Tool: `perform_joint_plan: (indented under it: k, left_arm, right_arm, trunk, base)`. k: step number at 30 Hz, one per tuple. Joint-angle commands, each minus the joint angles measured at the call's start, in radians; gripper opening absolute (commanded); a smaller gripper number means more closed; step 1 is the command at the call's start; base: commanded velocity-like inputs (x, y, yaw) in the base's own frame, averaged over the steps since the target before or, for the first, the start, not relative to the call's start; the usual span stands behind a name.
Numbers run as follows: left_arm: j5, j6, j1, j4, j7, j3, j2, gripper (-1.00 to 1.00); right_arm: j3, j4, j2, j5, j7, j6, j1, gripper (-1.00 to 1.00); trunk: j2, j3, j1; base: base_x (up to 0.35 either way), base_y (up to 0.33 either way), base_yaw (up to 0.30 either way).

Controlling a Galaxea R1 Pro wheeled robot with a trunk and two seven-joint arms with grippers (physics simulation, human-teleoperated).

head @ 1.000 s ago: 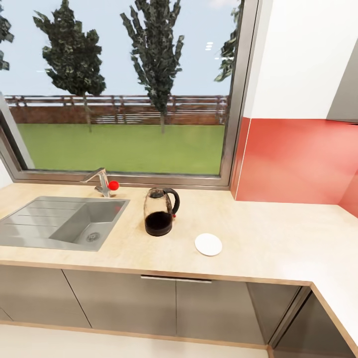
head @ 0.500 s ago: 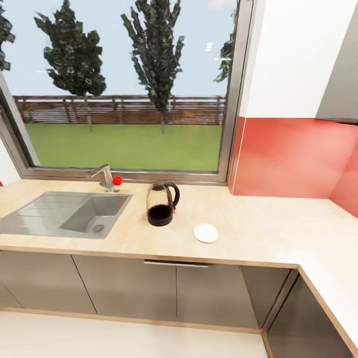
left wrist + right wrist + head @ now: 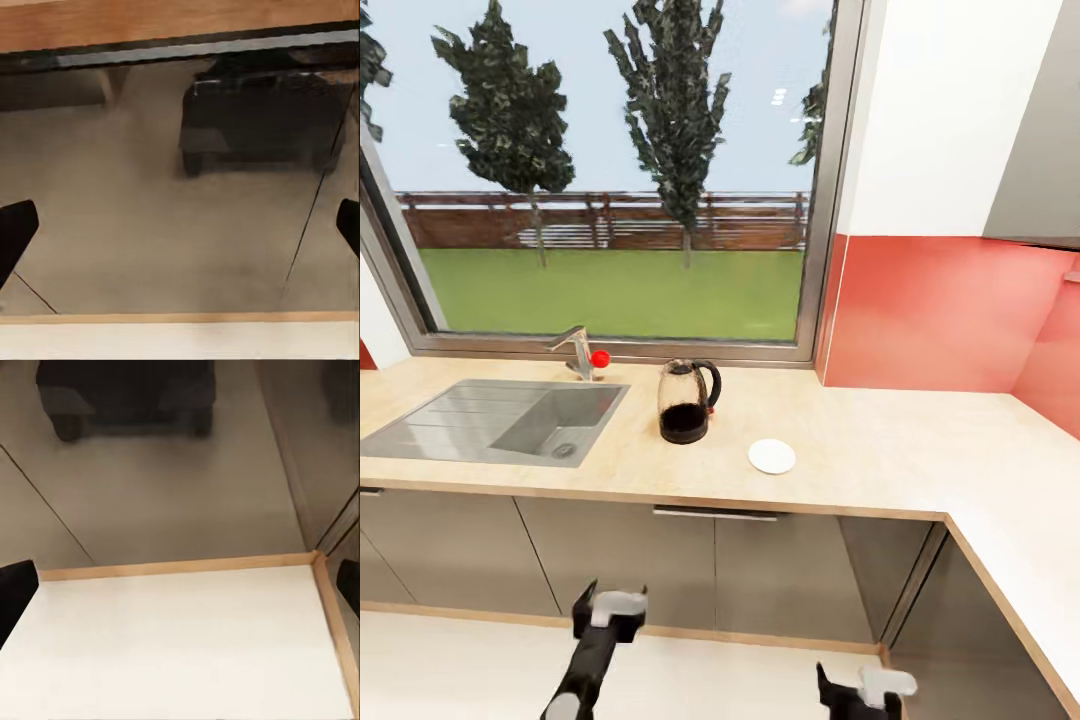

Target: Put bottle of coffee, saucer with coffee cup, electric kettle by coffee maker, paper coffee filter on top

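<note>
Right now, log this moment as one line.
phase: facing kitchen countertop | electric kettle and saucer on it, apart | left gripper open, empty | right gripper open, empty

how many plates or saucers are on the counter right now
1. A single white saucer lies flat on the kitchen countertop, just right of the electric kettle and not touching it. Counter beyond the frame could hold others.

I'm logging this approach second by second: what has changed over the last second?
The camera pulled back from the kitchen countertop, so both arms came into the head view: the left end effector and the right end effector hang empty before the grey cabinet fronts. The electric kettle, saucer and sink stayed put.
</note>
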Motion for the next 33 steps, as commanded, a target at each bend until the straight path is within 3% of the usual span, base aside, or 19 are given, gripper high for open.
perform_joint_plan:
  k: [1, 3, 4, 5, 6, 9, 12, 16, 19, 20, 21, 22, 26, 28, 33]
  left_arm:
    - [0.009, 0.028, -0.017, -0.01, -0.011, -0.004, -0.002, 1.0]
    - [0.055, 0.131, -0.099, -0.031, -0.055, -0.005, -0.005, 1.0]
    - [0.117, 0.212, -0.162, -0.059, -0.107, -0.003, -0.001, 1.0]
    - [0.193, 0.281, -0.222, -0.078, -0.176, -0.003, 0.003, 1.0]
    - [0.245, 0.348, -0.271, -0.084, -0.218, -0.002, 0.007, 1.0]
    - [0.295, 0.435, -0.339, -0.088, -0.256, -0.001, 0.009, 1.0]
    - [0.334, 0.526, -0.411, -0.089, -0.286, -0.001, 0.01, 1.0]
    - [0.363, 0.624, -0.47, -0.098, -0.31, -0.001, 0.009, 1.0]
    - [0.374, 0.72, -0.527, -0.1, -0.317, -0.001, 0.005, 1.0]
    - [0.375, 0.748, -0.543, -0.099, -0.318, -0.001, 0.003, 1.0]
    - [0.376, 0.803, -0.574, -0.091, -0.319, 0.0, -0.002, 1.0]
    - [0.377, 0.851, -0.599, -0.077, -0.318, 0.0, -0.004, 1.0]
    - [0.384, 0.907, -0.62, -0.048, -0.318, -0.001, -0.006, 1.0]
    - [0.389, 0.932, -0.629, -0.044, -0.318, -0.001, -0.006, 1.0]
    - [0.406, 0.989, -0.635, -0.044, -0.319, -0.001, -0.005, 1.0]
  right_arm:
    - [0.003, -0.006, 0.007, -0.008, 0.0, -0.004, -0.025, 1.0]
    - [0.045, -0.013, 0.016, -0.008, 0.001, -0.003, -0.097, 1.0]
    - [0.097, -0.02, 0.019, -0.01, 0.001, -0.001, -0.155, 1.0]
    - [0.12, -0.046, 0.02, -0.01, 0.001, 0.003, -0.202, 1.0]
    - [0.127, -0.082, 0.021, -0.011, 0.0, 0.007, -0.231, 1.0]
    - [0.13, -0.144, 0.021, -0.013, 0.0, 0.056, -0.261, 1.0]
    - [0.131, -0.215, 0.022, -0.014, 0.004, 0.185, -0.291, 1.0]
    - [0.132, -0.261, 0.022, -0.015, 0.01, 0.268, -0.326, 1.0]
    - [0.131, -0.274, 0.022, -0.016, 0.01, 0.33, -0.385, 1.0]
    - [0.131, -0.275, 0.022, -0.017, 0.01, 0.361, -0.401, 1.0]
    - [0.129, -0.277, 0.021, -0.026, 0.011, 0.443, -0.427, 1.0]
    - [0.127, -0.278, 0.02, -0.064, 0.013, 0.518, -0.447, 1.0]
    - [0.123, -0.279, 0.013, -0.192, 0.02, 0.656, -0.486, 1.0]
    - [0.123, -0.279, 0.01, -0.226, 0.022, 0.712, -0.507, 1.0]
    - [0.122, -0.276, -0.003, -0.254, 0.025, 0.798, -0.542, 1.0]
  trunk:
    - [-0.002, -0.003, 0.0]
    - [-0.002, -0.003, 0.0]
    - [-0.002, -0.003, 0.0]
    - [-0.002, -0.003, 0.0]
    - [-0.002, -0.003, 0.0]
    - [-0.002, -0.003, 0.0]
    - [-0.002, -0.003, 0.0]
    - [-0.002, -0.003, 0.0]
    - [-0.002, -0.003, 0.0]
    - [-0.002, -0.003, 0.0]
    - [-0.002, -0.003, 0.0]
    - [-0.002, -0.003, 0.0]
    - [-0.002, -0.003, 0.0]
    - [-0.002, -0.003, 0.0]
    - [-0.002, -0.003, 0.0]
  base:
    - [0.0, 0.0, 0.0]
    - [0.0, 0.0, 0.0]
    - [0.0, 0.0, 0.0]
    - [0.0, 0.0, 0.0]
    - [0.0, 0.0, 0.0]
    - [0.0, 0.0, 0.0]
    - [0.0, 0.0, 0.0]
    - [0.0, 0.0, 0.0]
    - [0.0, 0.0, 0.0]
    - [0.0, 0.0, 0.0]
    - [0.0, 0.0, 0.0]
    - [0.0, 0.0, 0.0]
    - [0.0, 0.0, 0.0]
    - [0.0, 0.0, 0.0]
    - [0.0, 0.0, 0.0]
